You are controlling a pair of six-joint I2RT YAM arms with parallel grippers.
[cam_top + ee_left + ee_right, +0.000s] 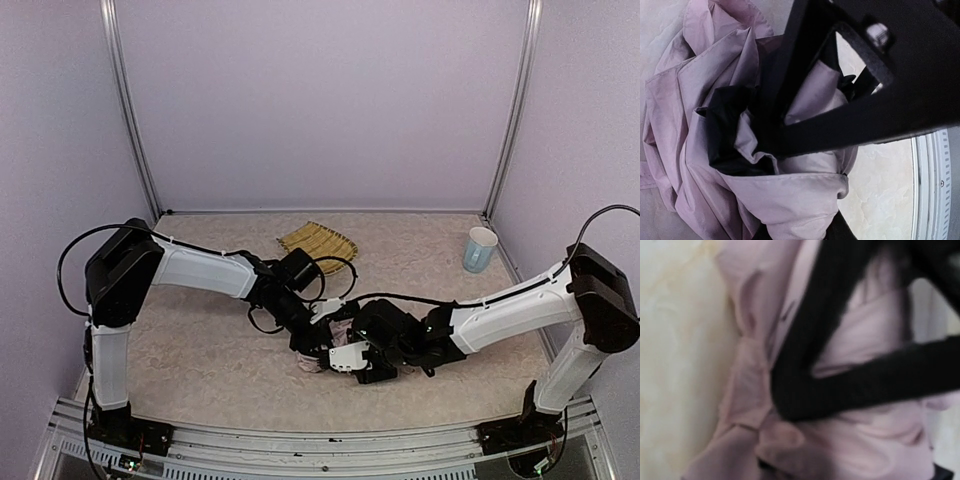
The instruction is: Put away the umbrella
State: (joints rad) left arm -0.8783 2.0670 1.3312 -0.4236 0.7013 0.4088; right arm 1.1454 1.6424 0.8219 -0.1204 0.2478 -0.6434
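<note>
Left tool [771, 142] is nipped down on a bunched fold of the umbrella [715, 80], with pink canopy and black lining crowding its tips. The right tool [790, 400] lies against the same cloth, but its jaws stand apart. The umbrella sits crumpled on the bench [200, 350] between both arms. It looks light, limp and slippery, so cloth alone would likely slide; the stiff shaft or handle, neither visible, seems the surer hold. The bench is pale and mottled; a woven tray [318, 240] and a cup [480, 248] stand farther back, with plain lilac walls close around.
</note>
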